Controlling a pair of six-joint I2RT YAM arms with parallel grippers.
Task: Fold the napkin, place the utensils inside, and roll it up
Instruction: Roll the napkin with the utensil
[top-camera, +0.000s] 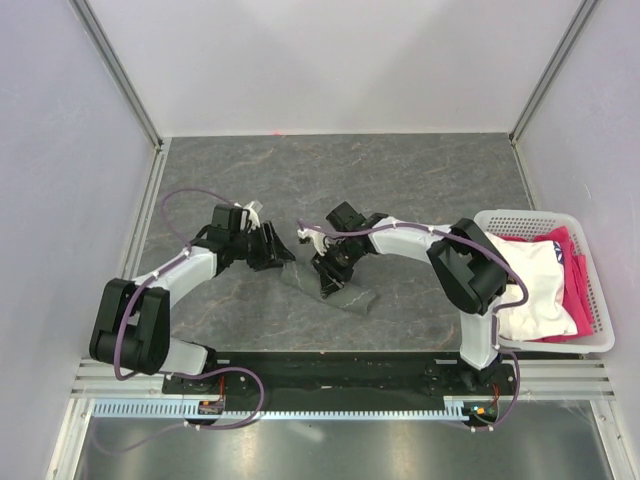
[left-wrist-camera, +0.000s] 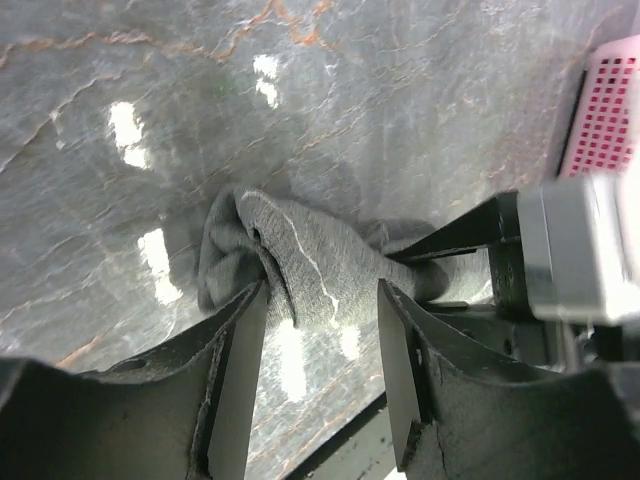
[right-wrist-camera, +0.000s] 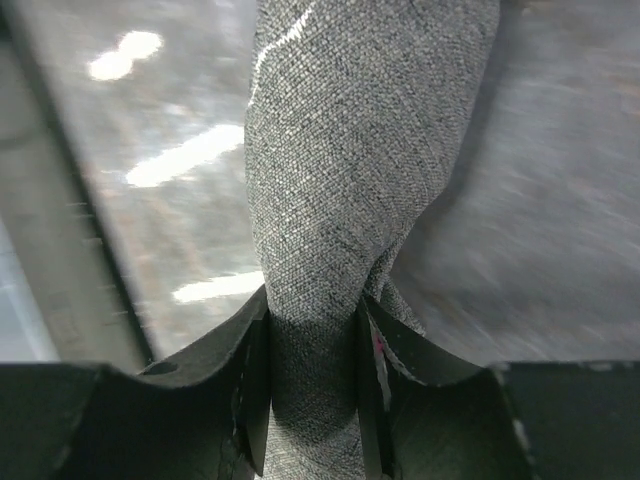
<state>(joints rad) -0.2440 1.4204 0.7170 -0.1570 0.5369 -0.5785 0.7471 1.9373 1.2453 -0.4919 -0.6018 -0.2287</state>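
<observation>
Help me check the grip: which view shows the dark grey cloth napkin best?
Right wrist: the dark grey cloth napkin fills the frame, pinched in the right pincer. Left wrist: a bunched end at the open left pincer; top external, a small strip.

We see bare bench (top-camera: 420, 180) across the upper frame. At centre, the bunched napkin (top-camera: 355, 297), the left pincer (top-camera: 280, 258) and the right pincer (top-camera: 330, 283) crowd together, blocking passage. The basket (top-camera: 530, 214) occupies the right edge.

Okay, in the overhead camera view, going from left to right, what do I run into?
The left gripper → napkin → white cloth → pink cloth.
</observation>
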